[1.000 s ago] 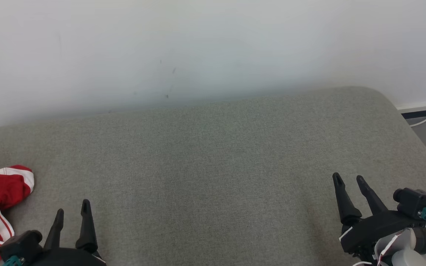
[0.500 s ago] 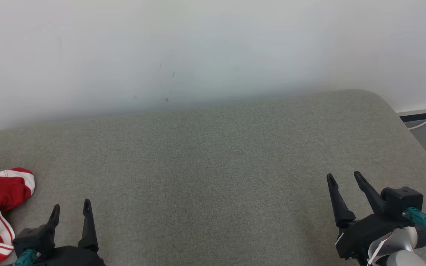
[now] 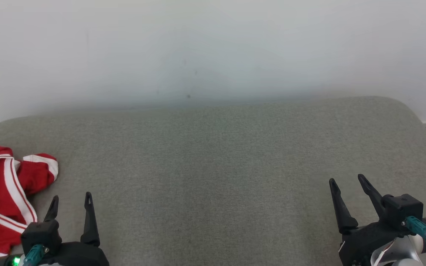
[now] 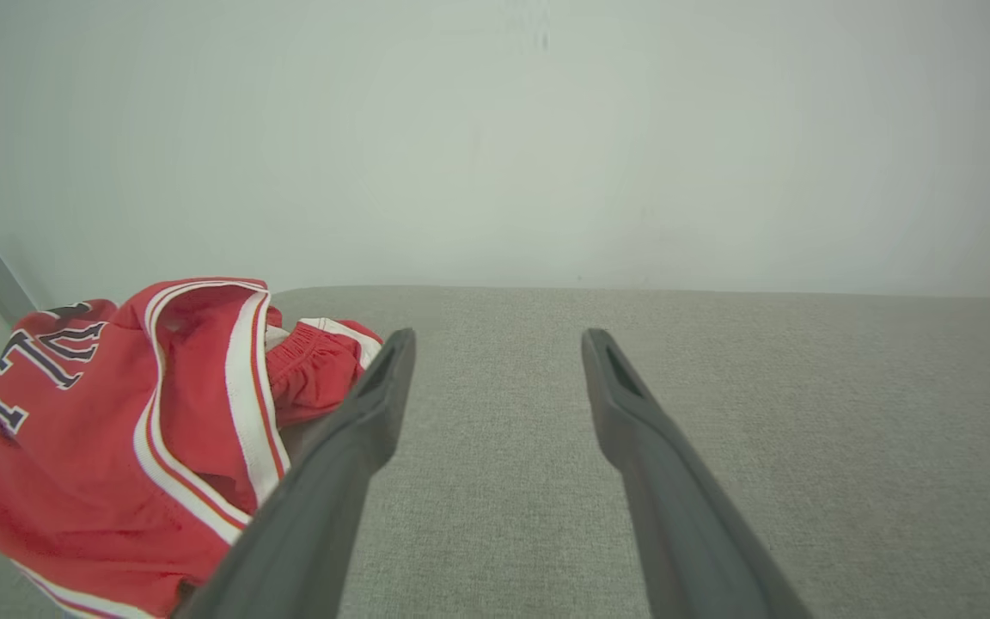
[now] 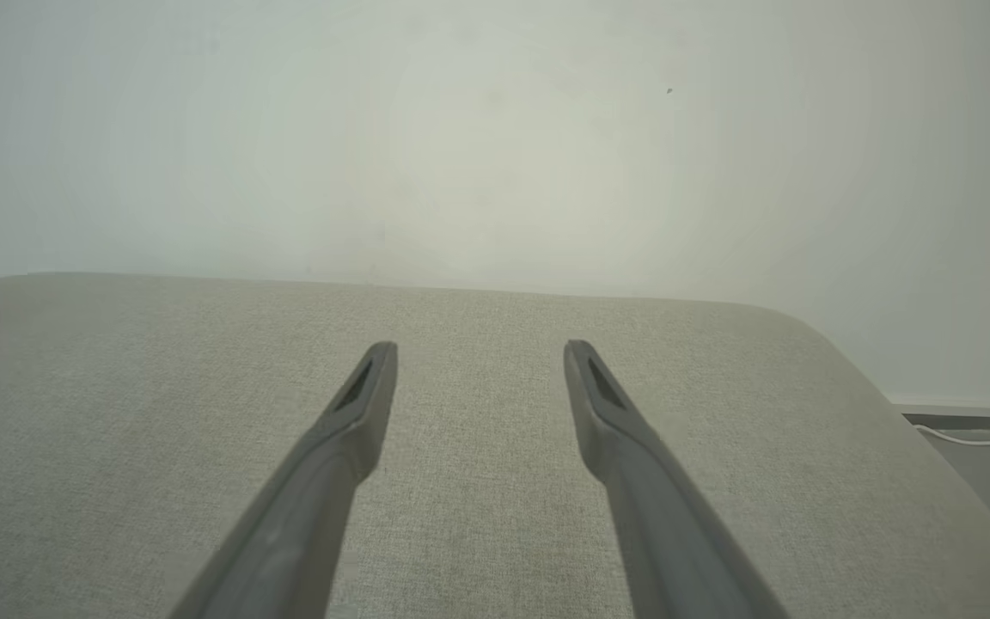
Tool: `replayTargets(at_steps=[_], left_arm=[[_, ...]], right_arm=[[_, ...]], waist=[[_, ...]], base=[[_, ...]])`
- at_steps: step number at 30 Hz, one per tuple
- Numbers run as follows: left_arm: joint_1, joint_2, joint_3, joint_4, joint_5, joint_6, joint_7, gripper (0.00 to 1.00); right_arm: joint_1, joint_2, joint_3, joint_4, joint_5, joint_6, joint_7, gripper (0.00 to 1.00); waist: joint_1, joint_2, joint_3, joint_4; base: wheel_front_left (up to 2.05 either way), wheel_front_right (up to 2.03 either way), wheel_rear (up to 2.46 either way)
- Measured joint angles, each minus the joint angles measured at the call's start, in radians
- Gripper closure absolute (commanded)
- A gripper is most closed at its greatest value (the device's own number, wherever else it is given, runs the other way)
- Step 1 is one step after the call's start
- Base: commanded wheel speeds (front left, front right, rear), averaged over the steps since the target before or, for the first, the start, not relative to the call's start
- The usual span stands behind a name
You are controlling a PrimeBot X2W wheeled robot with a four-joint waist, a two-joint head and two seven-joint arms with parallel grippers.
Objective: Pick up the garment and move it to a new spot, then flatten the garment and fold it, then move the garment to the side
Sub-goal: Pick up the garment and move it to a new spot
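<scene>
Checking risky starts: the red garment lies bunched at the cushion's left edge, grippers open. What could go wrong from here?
1. The garment is bunched in layers at the edge of the cushion; the open left gripper may pinch several layers or push it off.
2. The right gripper is far across the cushion, so a one-sided lift may leave the cloth twisted.

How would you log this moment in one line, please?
garment: crumpled, far left of cushion | left claw: open, beside garment | right claw: open, empty | stage: pickup pending
</scene>
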Motion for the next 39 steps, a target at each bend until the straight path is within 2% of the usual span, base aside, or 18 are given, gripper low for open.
replayTargets(at_steps=[7, 12, 19, 29, 37, 39], left_arm=[[-0.001, -0.004, 0.029, -0.011, -0.013, 0.0, 0.005, 0.0], [0.0, -0.008, 0.046, -0.013, -0.014, 0.0, 0.011, 0.0], [0.0, -0.016, 0.048, -0.015, -0.013, 0.0, 0.016, 0.0], [-0.009, -0.019, 0.05, -0.024, -0.021, 0.0, 0.025, 0.0], [-0.013, -0.021, 0.056, -0.024, -0.057, -0.001, 0.025, 0.0], [-0.032, -0.022, 0.059, -0.015, -0.083, -0.017, 0.032, 0.0]], right_arm=[[-0.009, 0.007, 0.018, -0.009, 0.004, 0.002, -0.002, 0.0], [-0.047, 0.021, 0.045, 0.008, 0.013, 0.028, 0.002, 0.0], [-0.064, 0.031, 0.061, 0.035, 0.014, 0.045, 0.003, 0.0], [-0.08, 0.043, 0.08, 0.024, 0.022, 0.048, 0.01, 0.0], [-0.117, 0.044, 0.095, 0.037, 0.02, 0.06, 0.021, 0.0], [-0.118, 0.041, 0.096, 0.031, 0.02, 0.063, 0.029, 0.0]], waist=[[0.0, 0.0, 0.001, 0.082], [0.0, -0.0001, 0.001, 0.15], [0.0, 0.0, -0.002, 0.251], [0.0, 0.0, -0.002, 0.392], [0.0001, 0.0, 0.03, 0.441], [0.0, 0.0, 0.041, 0.444]], base=[[0.0, 0.0, 0.0], [0.0, 0.0, 0.0], [0.0, 0.0, 0.0], [0.0, 0.0, 0.0], [0.0, 0.0, 0.0], [0.0, 0.0, 0.0]])
